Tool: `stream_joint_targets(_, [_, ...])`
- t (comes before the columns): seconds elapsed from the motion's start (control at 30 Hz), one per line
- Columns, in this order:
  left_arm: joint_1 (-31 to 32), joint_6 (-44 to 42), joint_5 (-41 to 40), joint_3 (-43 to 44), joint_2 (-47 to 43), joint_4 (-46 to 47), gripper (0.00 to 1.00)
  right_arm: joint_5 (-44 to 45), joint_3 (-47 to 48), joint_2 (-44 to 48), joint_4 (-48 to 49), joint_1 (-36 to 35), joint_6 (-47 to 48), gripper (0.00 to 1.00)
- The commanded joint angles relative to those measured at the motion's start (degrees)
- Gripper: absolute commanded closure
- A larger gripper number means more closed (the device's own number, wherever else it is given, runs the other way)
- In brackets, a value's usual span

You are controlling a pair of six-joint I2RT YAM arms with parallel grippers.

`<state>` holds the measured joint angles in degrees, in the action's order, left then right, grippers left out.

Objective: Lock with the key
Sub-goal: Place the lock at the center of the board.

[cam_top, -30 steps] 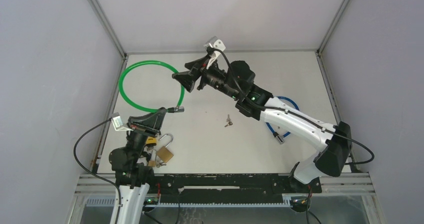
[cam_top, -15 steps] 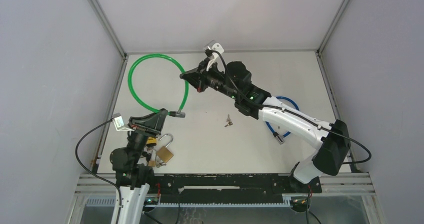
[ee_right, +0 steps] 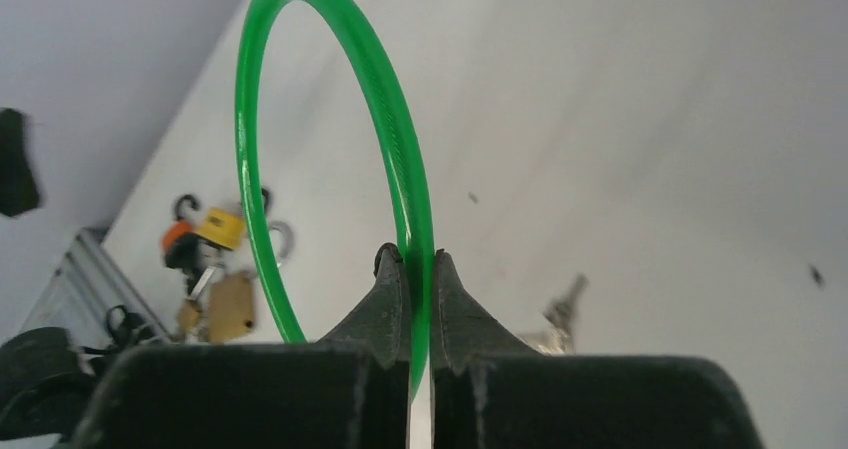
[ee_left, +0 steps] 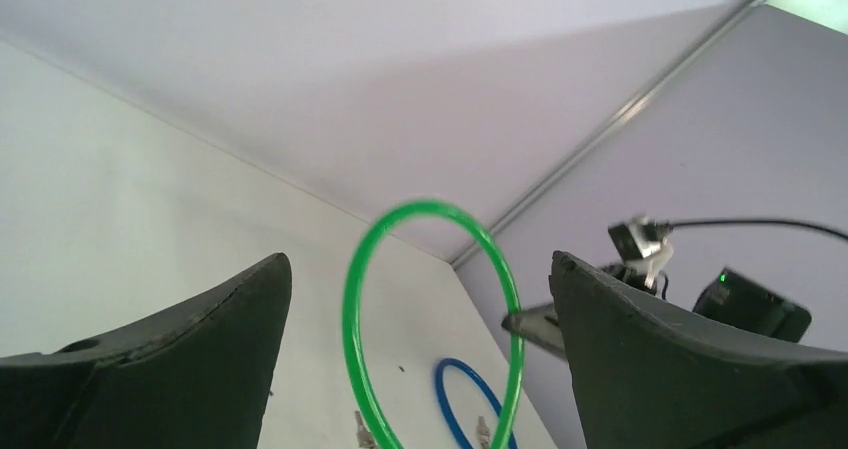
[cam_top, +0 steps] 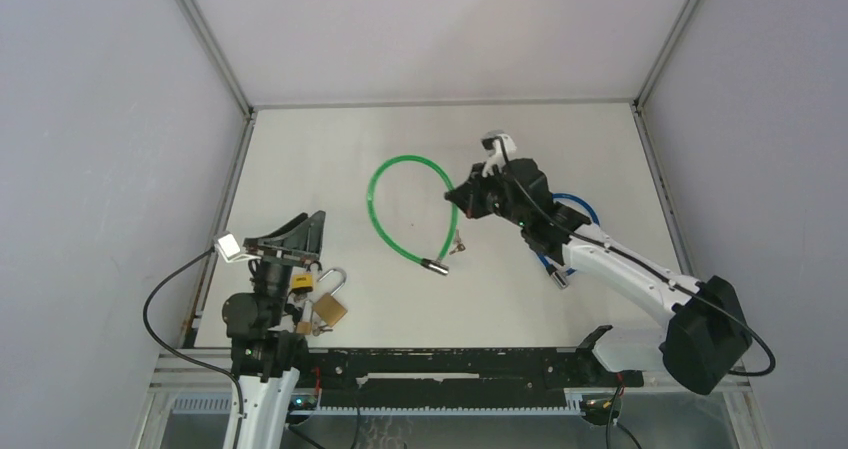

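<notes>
While right tool [cam_top: 462,195] pinches green cable [cam_top: 371,207] | mid table [cam_top: 300,149] | walls [cam_top: 110,119] well apart

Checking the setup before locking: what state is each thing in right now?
Green cable: gripped, loop standing upright, metal end free.
Right gripper: shut on that cable.
Left gripper: open, empty.
Keys: loose on the table, in no lock.
Blue cable: lying flat, partly hidden.
Padlock: lying flat; shackle state unclear.

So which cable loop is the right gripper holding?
The green cable loop; the right gripper is shut on it. The blue one lies on the table.
</notes>
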<state>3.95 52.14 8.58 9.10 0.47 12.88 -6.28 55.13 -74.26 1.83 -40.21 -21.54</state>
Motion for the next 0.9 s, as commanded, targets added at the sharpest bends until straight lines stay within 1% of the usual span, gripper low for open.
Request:
stream_joint_targets(0.0, [-0.43,-2.24,-6.13,-0.49,-2.40,-2.89,0.00,1.58,-6.81,5.30,-4.33,4.08,-5.27,1.00])
stream_joint_targets(0.1, [-0.43,-2.65,-6.50,-0.53,-1.69,-3.42,0.00,-0.84,-11.26,5.60,-5.71,7.32,-6.19,1.00])
stream_joint_targets(0.2, [-0.43,-2.89,-6.78,-0.32,-1.27,-3.74,0.00,-4.59,-13.06,3.09,-6.55,10.55,-6.19,1.00])
stream_joint_targets(0.37, [-0.42,-3.34,-6.64,-0.40,-1.09,-3.90,0.00,-7.68,-13.12,-2.44,-6.09,14.09,-4.88,1.00])
stream_joint_targets(0.47, [-0.39,-3.40,-6.69,-0.41,-1.00,-3.88,0.00,-7.43,-12.51,-5.70,-4.49,15.93,-4.00,1.00])
stream_joint_targets(0.53, [-0.42,-3.72,-6.75,-0.31,-0.91,-4.03,0.00,-7.38,-10.66,-8.89,-6.17,17.18,-3.08,0.99])
stream_joint_targets(0.6, [-0.43,-4.28,-6.73,0.21,-0.91,-4.42,0.00,-7.26,-8.11,-12.11,-8.38,17.75,-1.31,0.73])
stream_joint_targets(0.63, [-0.40,-4.89,-6.84,0.94,0.57,-4.81,0.00,-7.19,-6.38,-13.85,-10.02,17.91,-0.41,0.64])
stream_joint_targets(0.67, [-0.43,-5.82,-6.87,1.96,1.95,-5.33,0.00,-7.02,-4.64,-15.00,-11.51,17.95,0.44,0.57])
stream_joint_targets(0.7, [-0.43,-7.29,-6.63,3.91,3.55,-6.73,0.01,-6.88,-3.13,-15.68,-12.77,17.89,1.05,0.47])
stream_joint_targets(0.77, [-0.43,-13.18,-5.27,10.19,8.13,-12.92,0.01,-5.66,-1.41,-15.05,-13.88,17.65,2.04,0.37])
stream_joint_targets(0.8, [-0.41,-17.89,-4.18,14.67,10.89,-17.55,0.01,-4.64,-1.21,-14.05,-14.01,17.40,2.61,0.33])
stream_joint_targets(0.83, [-0.43,-22.91,-2.95,19.39,14.32,-22.37,0.01,-3.33,-1.23,-12.72,-14.31,16.99,3.35,0.30])
stream_joint_targets(0.87, [-0.41,-31.21,-1.68,27.00,19.71,-28.62,0.00,-1.11,-1.25,-11.14,-14.87,16.39,4.44,0.29])
